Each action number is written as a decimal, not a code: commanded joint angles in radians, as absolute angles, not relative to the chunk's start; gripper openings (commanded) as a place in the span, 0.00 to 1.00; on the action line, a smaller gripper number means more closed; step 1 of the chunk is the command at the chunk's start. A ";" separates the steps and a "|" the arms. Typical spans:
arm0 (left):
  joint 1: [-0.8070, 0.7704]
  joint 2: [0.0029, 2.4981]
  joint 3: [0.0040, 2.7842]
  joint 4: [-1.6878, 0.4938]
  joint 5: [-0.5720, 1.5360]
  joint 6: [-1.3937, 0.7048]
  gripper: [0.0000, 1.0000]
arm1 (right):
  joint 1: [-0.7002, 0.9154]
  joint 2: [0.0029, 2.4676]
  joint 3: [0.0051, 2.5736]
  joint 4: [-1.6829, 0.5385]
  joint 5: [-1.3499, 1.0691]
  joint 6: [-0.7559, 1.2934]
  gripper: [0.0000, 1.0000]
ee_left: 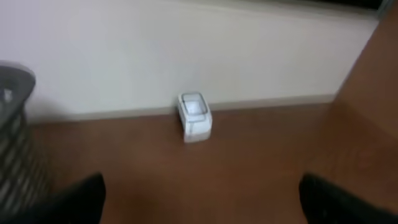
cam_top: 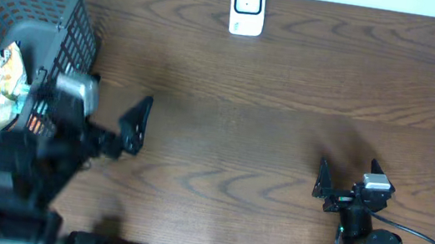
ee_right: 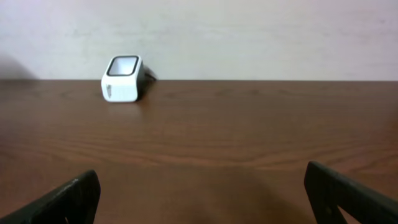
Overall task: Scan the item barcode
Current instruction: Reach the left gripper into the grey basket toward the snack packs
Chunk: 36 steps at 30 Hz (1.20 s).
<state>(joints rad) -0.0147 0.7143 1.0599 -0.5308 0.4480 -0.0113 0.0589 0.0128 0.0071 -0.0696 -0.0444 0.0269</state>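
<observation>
One brown tabletop point(cam_top: 289, 89) carries all we see: a grey mesh basket point(cam_top: 65, 1) at upper left; the left gripper point(ee_left: 200, 200) and right gripper point(ee_right: 208, 198), jaws spread wide and empty; a snack packet point(cam_top: 2, 81) inside the basket; a white scanner point(cam_top: 248, 8) at top centre.

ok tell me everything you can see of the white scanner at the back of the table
The scanner is a small white box with rounded corners, seemingly plastic. Its upper face holds a pale window in a dark frame, sloped towards the front. It stands upright on the wooden table, near the middle of the far edge, close to the pale wall. A dark cable seems to leave its back. Nothing else touches it.
</observation>
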 commanded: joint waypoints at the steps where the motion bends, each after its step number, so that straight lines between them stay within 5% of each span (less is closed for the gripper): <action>1: -0.012 0.892 1.341 -0.670 0.476 0.213 0.97 | 0.051 0.012 0.006 -0.075 -0.036 0.040 0.99; 9: 0.028 1.148 1.721 -0.757 0.211 0.027 0.98 | 0.051 0.012 0.006 -0.075 -0.036 0.040 0.99; 17: 0.361 1.489 2.078 -1.026 0.297 -0.110 0.97 | 0.051 0.011 0.006 -0.075 -0.036 0.040 0.99; 26: 0.553 1.617 2.078 -1.155 0.292 -0.106 0.97 | 0.051 0.012 0.006 -0.075 -0.036 0.040 0.99; 36: 0.577 1.731 1.959 -1.224 -0.151 -0.065 0.98 | 0.051 0.013 0.006 -0.075 -0.036 0.040 0.99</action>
<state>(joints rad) 0.5785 1.6772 2.0159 -1.2297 0.0139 -0.1009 0.0589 0.0128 0.0071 -0.0700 -0.0441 0.0334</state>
